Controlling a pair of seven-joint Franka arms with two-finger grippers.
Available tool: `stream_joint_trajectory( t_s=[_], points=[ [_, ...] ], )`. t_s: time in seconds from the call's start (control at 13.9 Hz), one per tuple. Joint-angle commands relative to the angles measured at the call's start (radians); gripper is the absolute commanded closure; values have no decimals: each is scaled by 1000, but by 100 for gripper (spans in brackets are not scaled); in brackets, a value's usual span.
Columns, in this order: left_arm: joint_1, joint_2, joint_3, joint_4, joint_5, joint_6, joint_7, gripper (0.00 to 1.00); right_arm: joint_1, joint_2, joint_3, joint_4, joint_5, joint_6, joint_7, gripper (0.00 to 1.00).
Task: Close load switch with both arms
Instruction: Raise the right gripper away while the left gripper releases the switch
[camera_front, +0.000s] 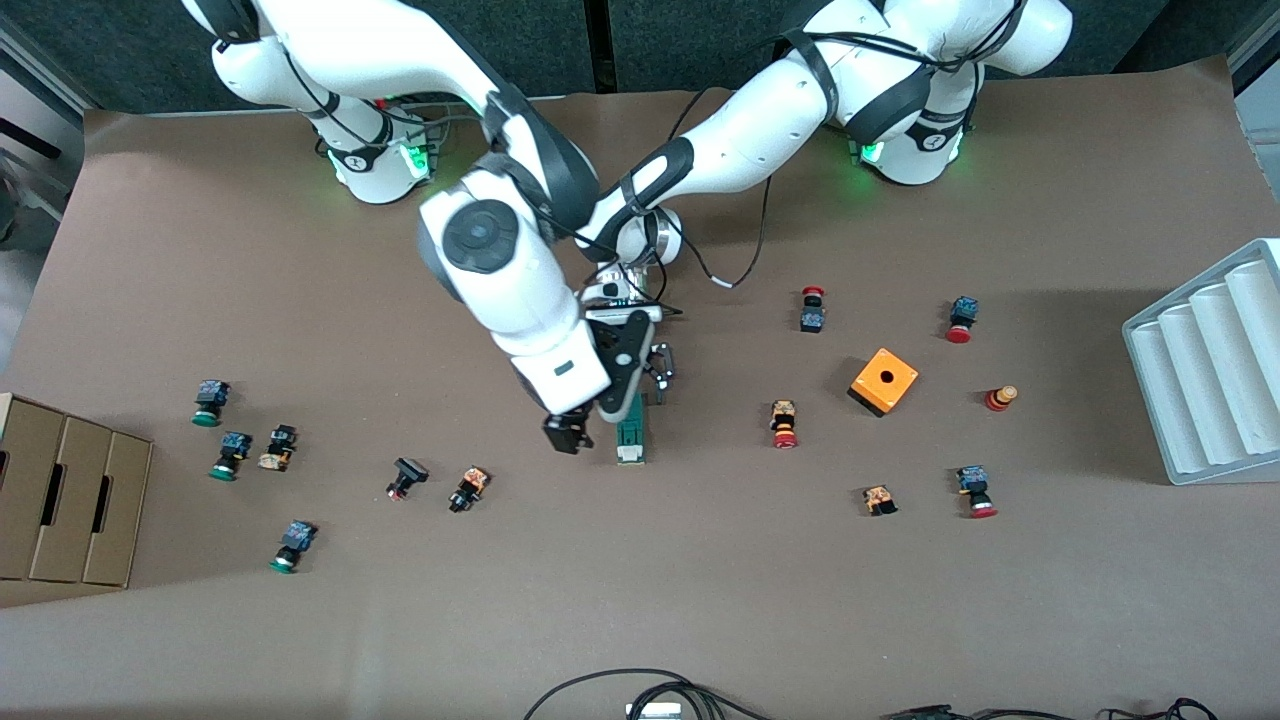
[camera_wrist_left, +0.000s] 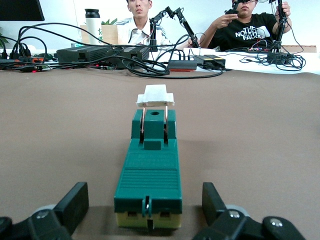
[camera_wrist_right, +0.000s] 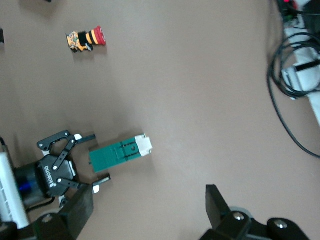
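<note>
Load switch (camera_front: 631, 432), a small narrow green rectangular block with a white sliding tab at the end nearer the front camera, flat on the brown table covering (camera_front: 640, 600) about mid-table, well apart from the scattered push buttons. Left gripper (camera_front: 652, 372), black and two-fingered, low at the switch's end away from the tab, fingers spread wide, one on each side of the green body, not visibly touching it; same seen in the left wrist view, switch (camera_wrist_left: 148, 172) lying lengthwise between the two black fingertips (camera_wrist_left: 75, 200) with gaps on both sides, white tab (camera_wrist_left: 155, 95) raised at its other end. Right gripper (camera_front: 568, 432) up over the table just beside the switch toward the right arm's end, claws parted and holding nothing; in the right wrist view, black fingers (camera_wrist_right: 217, 202) apart above bare covering, switch (camera_wrist_right: 121, 152) and left gripper (camera_wrist_right: 95, 162) below. Orange box with a round hole (camera_front: 884, 381) toward the left arm's end of the table, a red-capped push button (camera_front: 784, 424) between it and the switch.
</note>
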Motion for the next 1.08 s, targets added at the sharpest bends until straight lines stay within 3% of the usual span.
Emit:
stream_joint_trajectory(
  t_s=[0.0, 0.5, 0.79, 1.01],
  points=[
    [-2, -18, -2, 9, -54, 2, 39, 0, -41, -93, -7, -14, 25, -91, 25, 0],
    [24, -119, -17, 30, -312, 113, 384, 0, -225, -209, -10, -15, 28, -235, 116, 0],
    [42, -233, -17, 32, -577, 178, 657, 0, -355, -245, -13, -15, 46, -336, 153, 0],
    [89, -317, -27, 29, -801, 230, 969, 0, -460, -258, -16, -20, 40, -439, 250, 0]
  ],
)
